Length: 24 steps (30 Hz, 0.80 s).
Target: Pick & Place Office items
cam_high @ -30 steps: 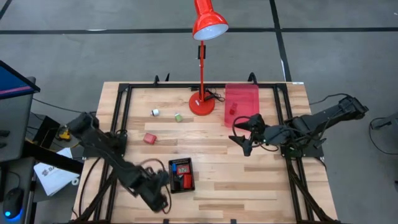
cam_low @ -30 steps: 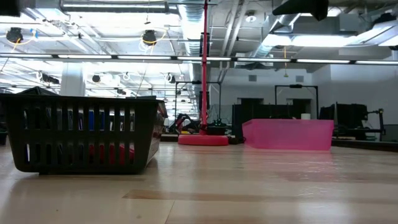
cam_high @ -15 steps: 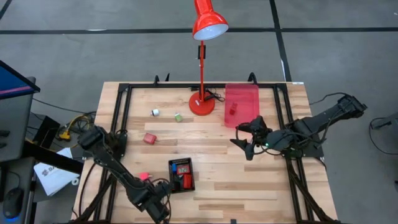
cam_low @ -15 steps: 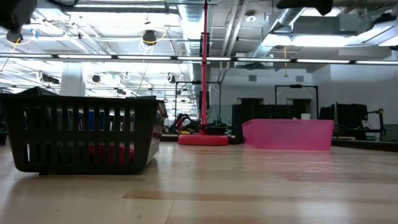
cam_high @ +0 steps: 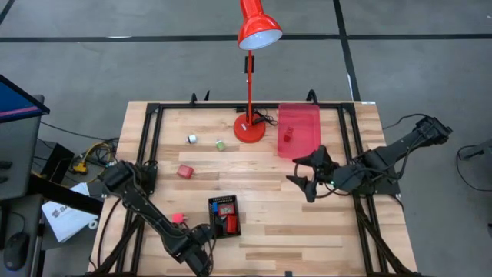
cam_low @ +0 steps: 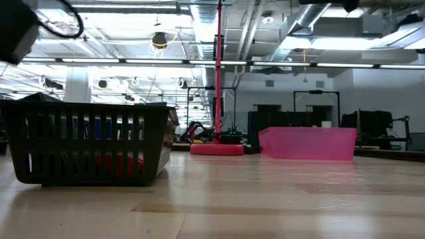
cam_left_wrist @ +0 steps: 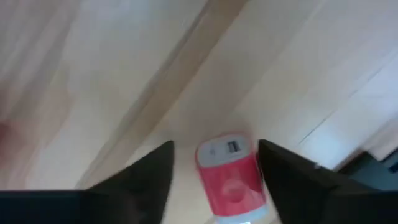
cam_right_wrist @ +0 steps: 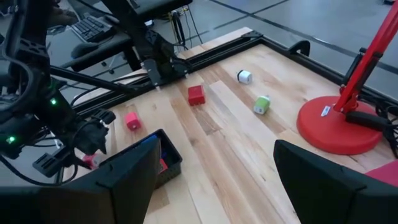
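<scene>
A small red item with a white end (cam_left_wrist: 229, 175) lies on the wood near the table's front edge, left of the black tray (cam_high: 224, 216). My left gripper (cam_left_wrist: 214, 149) points down over it, open, one finger on each side; I see no touch. From above, that gripper (cam_high: 201, 259) hides the item. A pink piece (cam_high: 177, 218), a red block (cam_high: 184, 171), a white piece (cam_high: 191, 138) and a green piece (cam_high: 221, 145) lie loose on the table. My right gripper (cam_high: 306, 175) hangs open above the table's right half, holding nothing.
A tall red desk lamp stands on its round base (cam_high: 249, 128) at the far middle. A translucent pink tray (cam_high: 298, 129) with one small red piece sits beside it. The black tray (cam_low: 86, 143) holds red and blue pieces. A black frame (cam_high: 150, 131) borders the table.
My left gripper has gone down toward the table near its front edge, left of the black tray, and now stands low over the red and white item. The pink piece it covered from above a second ago now shows.
</scene>
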Each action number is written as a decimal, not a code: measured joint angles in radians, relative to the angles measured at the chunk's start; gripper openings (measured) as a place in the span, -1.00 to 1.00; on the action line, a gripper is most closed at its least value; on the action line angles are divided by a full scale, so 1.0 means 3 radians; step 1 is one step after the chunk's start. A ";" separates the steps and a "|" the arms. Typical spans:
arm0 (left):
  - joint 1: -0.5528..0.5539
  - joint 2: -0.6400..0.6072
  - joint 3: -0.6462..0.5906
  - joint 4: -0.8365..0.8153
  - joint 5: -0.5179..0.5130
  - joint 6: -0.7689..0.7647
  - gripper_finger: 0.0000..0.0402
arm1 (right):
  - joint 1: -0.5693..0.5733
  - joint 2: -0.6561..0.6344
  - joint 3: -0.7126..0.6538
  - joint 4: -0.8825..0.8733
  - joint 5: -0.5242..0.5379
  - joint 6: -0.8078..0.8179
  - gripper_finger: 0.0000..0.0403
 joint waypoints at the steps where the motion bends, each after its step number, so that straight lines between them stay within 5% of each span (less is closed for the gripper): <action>1: 0.0012 -0.0007 0.0000 0.0007 -0.0021 0.0029 -0.02 | 0.0012 0.0000 0.0000 -0.0010 0.0015 0.0001 0.52; 7: 0.0017 -0.0006 -0.0002 -0.0004 0.0094 0.0184 -0.88 | 0.0093 0.0000 0.0000 -0.0021 0.0098 0.0023 0.52; 9: 0.0014 -0.0045 -0.0005 -0.0006 0.0095 0.0219 -0.95 | 0.0107 0.0000 0.0000 -0.0024 0.0098 0.0035 0.52; 14: 0.0012 -0.0315 -0.0005 -0.0046 -0.0340 0.0382 -0.77 | 0.0107 0.0000 0.0000 -0.0033 0.0098 0.0038 0.52; 24: -0.0109 -0.1109 -0.0005 -0.0291 -0.1437 0.0372 -0.06 | 0.0156 0.0000 -0.0097 -0.0007 0.0146 0.0102 0.52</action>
